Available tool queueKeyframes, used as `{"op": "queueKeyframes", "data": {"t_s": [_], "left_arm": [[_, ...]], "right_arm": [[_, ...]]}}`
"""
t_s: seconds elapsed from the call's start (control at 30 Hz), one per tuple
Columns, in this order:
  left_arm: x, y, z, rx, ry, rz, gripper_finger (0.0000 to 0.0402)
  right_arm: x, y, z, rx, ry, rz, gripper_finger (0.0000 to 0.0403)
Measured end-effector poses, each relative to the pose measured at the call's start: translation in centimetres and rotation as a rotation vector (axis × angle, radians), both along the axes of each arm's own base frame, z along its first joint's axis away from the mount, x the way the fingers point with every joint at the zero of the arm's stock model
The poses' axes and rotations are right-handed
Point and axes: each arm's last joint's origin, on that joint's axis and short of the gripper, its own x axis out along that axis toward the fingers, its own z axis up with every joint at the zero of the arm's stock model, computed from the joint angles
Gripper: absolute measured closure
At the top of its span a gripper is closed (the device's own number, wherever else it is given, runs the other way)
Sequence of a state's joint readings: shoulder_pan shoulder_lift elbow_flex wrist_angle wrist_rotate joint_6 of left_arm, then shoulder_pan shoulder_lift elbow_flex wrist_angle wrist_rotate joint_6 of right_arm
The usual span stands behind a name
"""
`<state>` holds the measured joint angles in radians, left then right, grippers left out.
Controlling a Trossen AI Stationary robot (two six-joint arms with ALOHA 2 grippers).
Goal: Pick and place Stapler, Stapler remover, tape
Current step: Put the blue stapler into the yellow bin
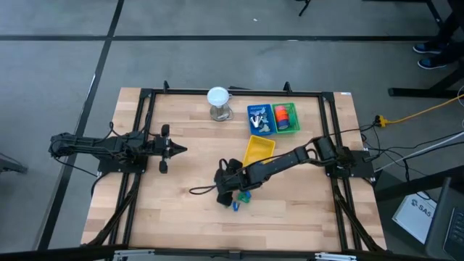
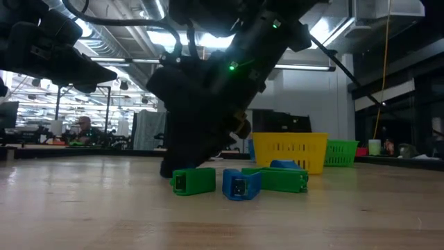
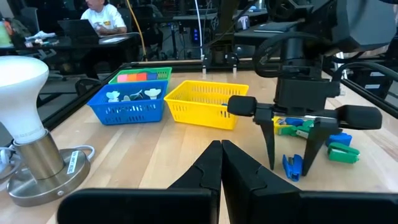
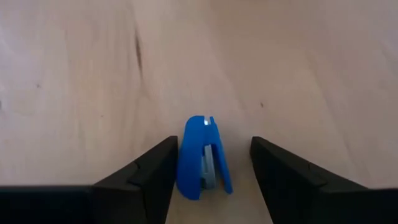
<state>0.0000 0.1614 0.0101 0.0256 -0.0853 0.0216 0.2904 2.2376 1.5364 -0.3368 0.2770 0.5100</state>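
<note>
A small blue stapler (image 4: pixel 202 158) stands on the wooden table between the open fingers of my right gripper (image 4: pixel 214 149), which slants down over it near the table's middle (image 1: pixel 232 196). More green and blue staplers (image 2: pixel 193 180) (image 2: pixel 281 179) lie just beside it on the table. Grey staple removers (image 3: pixel 130 95) sit in the blue basket (image 1: pixel 260 119). Orange and red tape pieces (image 3: pixel 137 78) sit in the green basket (image 1: pixel 286 118). My left gripper (image 1: pixel 177 150) waits shut at the table's left, holding nothing. My right gripper comes down slanting from the table's right, with one finger on each long side of the blue stapler. One finger (image 4: pixel 155 171) stands right against the stapler's side (image 4: pixel 181 168); whether it touches, I cannot tell. The other finger is apart from it. The stapler stands on end on the table.
A yellow basket (image 1: pixel 259 150) stands just behind the staplers, toward the far edge. A white bulb on a metal base (image 1: pixel 218 103) stands at the far middle. A dark cable (image 1: pixel 203 190) loops through the air from my right gripper. People sit in the room beyond.
</note>
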Motion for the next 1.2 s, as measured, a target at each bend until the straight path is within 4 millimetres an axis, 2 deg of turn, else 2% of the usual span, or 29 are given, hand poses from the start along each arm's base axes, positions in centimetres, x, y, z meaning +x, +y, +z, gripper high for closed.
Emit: {"op": "queueKeyframes", "data": {"t_s": [0.1,0.33,0.53,0.63,1.0,1.1,1.2], "left_arm": [[0.0,0.0,0.0,0.0,0.0,0.0,0.04],[0.0,0.0,0.0,0.0,0.0,0.0,0.04],[0.0,0.0,0.0,0.0,0.0,0.0,0.04],[0.0,0.0,0.0,0.0,0.0,0.0,0.04],[0.0,0.0,0.0,0.0,0.0,0.0,0.04],[0.0,0.0,0.0,0.0,0.0,0.0,0.04],[0.0,0.0,0.0,0.0,0.0,0.0,0.04]], "right_arm": [[0.0,-0.2,0.0,-0.003,0.007,-0.009,0.0229],[0.0,-0.6,0.1,0.022,0.025,-0.001,0.034],[-0.1,-0.7,0.9,0.032,0.029,0.084,0.0338],[-0.2,-0.7,2.0,0.031,0.012,0.115,0.0338],[-1.1,-1.3,6.9,-0.029,-0.056,0.184,0.0338],[-1.9,-1.6,8.6,-0.057,-0.082,0.163,0.0338],[-3.1,-2.0,9.5,-0.07,-0.084,0.151,0.0338]]}}
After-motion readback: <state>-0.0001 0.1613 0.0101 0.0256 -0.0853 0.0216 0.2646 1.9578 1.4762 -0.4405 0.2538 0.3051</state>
